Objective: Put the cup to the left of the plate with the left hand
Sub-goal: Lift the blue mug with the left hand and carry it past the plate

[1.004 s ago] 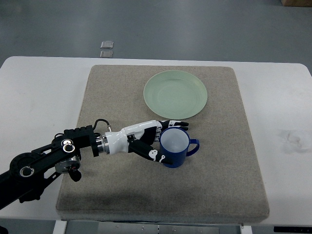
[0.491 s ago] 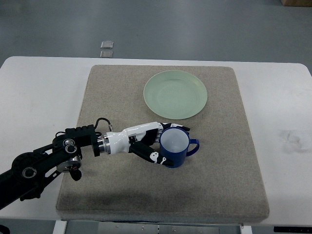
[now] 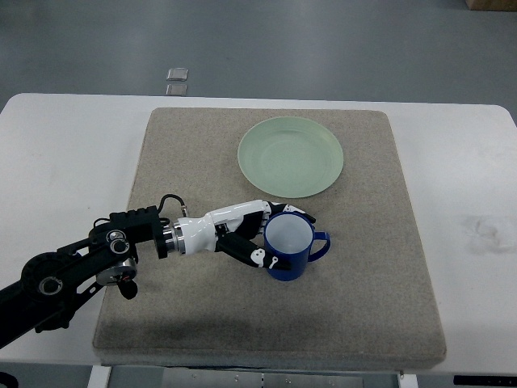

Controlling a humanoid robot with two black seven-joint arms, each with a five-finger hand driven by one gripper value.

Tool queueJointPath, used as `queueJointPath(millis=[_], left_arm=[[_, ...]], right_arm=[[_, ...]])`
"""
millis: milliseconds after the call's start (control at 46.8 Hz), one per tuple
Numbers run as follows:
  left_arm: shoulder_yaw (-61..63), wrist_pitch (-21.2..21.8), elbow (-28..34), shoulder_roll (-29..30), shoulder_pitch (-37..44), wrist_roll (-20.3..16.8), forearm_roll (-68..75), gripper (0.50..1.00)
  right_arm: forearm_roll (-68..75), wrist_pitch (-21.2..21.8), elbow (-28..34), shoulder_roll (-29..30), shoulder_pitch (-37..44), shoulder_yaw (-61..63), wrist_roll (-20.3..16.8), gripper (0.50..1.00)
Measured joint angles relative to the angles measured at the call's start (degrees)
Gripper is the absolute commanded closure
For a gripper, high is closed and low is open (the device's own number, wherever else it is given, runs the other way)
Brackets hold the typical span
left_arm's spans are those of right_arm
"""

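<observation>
One blue plastic cup with a handle sat between my left hand's fingers, curled around its wall, grasp underway. Pale green round plate lay just beyond my fingertips; next I judged a lift leftward.

White tabletop with a big beige felt mat laid flat across the middle. There's a faint grey smudge on the bare right side.

Mat: grey-brown, under the hand.
Table: white, around the mat.
Floor tiles: two, far beyond the hand.
</observation>
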Motion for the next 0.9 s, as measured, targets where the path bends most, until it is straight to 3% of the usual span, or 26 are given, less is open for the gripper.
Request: queueJointPath(millis=[299, 406, 577, 897], left_arm=[[-0.1, 0.2, 0.0, -0.2, -0.2, -0.9, 0.1, 0.902], [-0.7, 0.7, -0.2, 0.1, -0.5, -1.8, -0.1, 0.915], [-2.8, 1.7, -0.5, 1.4, -1.2, -3.2, -0.5, 1.000], [-11.8, 2.0, -0.5, 7.3, -2.1, -5.1, -1.4, 1.000]], right_arm=[[0.0, 0.0, 0.0, 0.0, 0.0, 0.0, 0.0, 0.568], [0.0, 0.0, 0.0, 0.0, 0.0, 0.0, 0.0, 0.568], [0.0, 0.0, 0.0, 0.0, 0.0, 0.0, 0.0, 0.568], [0.0, 0.0, 0.0, 0.0, 0.0, 0.0, 0.0, 0.568]])
